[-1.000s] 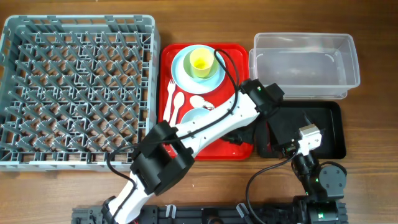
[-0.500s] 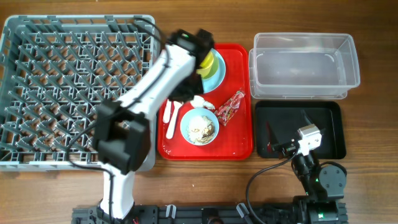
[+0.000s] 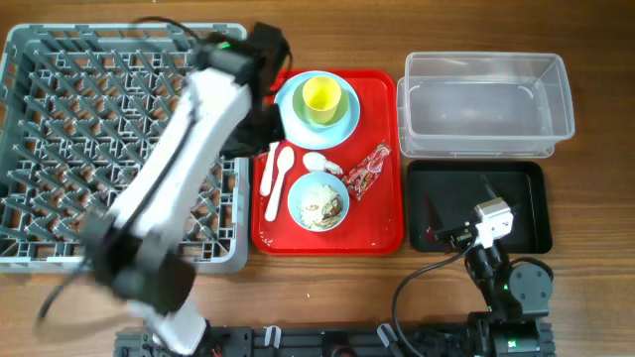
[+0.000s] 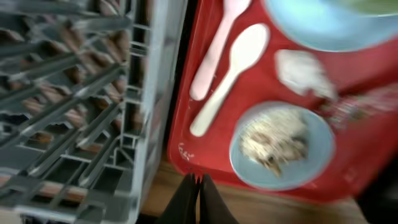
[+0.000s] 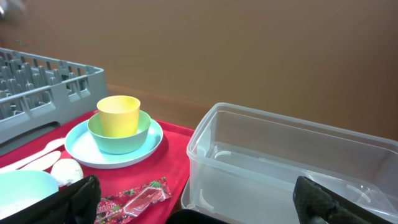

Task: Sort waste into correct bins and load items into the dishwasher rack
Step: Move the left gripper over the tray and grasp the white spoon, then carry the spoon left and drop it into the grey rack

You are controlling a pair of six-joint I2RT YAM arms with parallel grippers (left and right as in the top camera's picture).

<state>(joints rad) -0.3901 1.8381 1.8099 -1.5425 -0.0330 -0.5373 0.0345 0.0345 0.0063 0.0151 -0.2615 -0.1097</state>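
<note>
On the red serving tray (image 3: 392, 238) sit a pale blue plate (image 3: 342, 119) carrying a green bowl and a yellow cup (image 3: 320, 96), a white fork (image 3: 266, 164) and spoon (image 3: 279, 178), a white tissue (image 3: 317, 162), a red wrapper (image 3: 367, 172) and a pale bowl with rice scraps (image 3: 317, 201). The grey rack (image 3: 119, 139) is to the left. My left gripper (image 3: 256, 127), blurred, is over the rack's right edge; its fingers (image 4: 198, 193) are shut and empty. My right gripper (image 3: 458, 235) rests over the black tray (image 3: 516, 213), its fingers (image 5: 196, 202) wide open and empty.
The clear tub (image 3: 486, 104) stands behind the black tray, right of the red tray. The right wrist view shows the tub (image 5: 280, 168), the wrapper (image 5: 134, 198) and the cup (image 5: 118, 115). The left arm stretches diagonally over the rack.
My left arm has swung left, from over the right side of the red tray to the rack's right edge, uncovering the bowl and wrapper. The right arm has not moved.
</note>
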